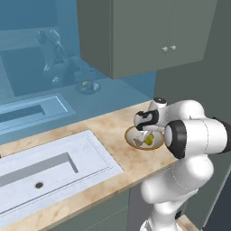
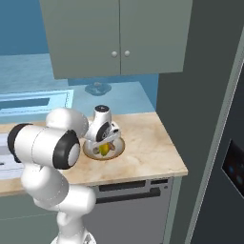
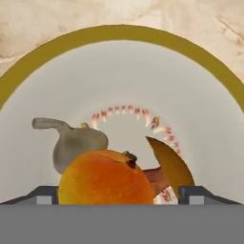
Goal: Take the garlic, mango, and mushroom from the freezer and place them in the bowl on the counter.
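Observation:
The bowl (image 3: 119, 31) with its tan-brown rim sits on the marble counter (image 2: 152, 143) near its right end. Inside lie the orange-blushed mango (image 3: 105, 178), the grey garlic (image 3: 76, 143) to its left and the brown mushroom (image 3: 169, 164) to its right. My gripper (image 3: 121, 194) hangs just above the mango, jaws open wide, one finger on each side of the fruit and gripping nothing. From the base, the gripper (image 1: 145, 131) hovers over the bowl (image 1: 131, 137) with the mango (image 1: 149, 140) under it; the right base view shows gripper (image 2: 108, 138) and mango (image 2: 104, 149) too. The dark freezer (image 2: 228, 143) stands at the right.
A white sink (image 1: 49, 167) is set into the counter left of the bowl. Grey-green wall cupboards (image 2: 119, 33) hang above. The glossy blue back wall mirrors a dim bowl (image 1: 89, 86). The counter's right edge (image 2: 178, 162) meets the tall cabinet.

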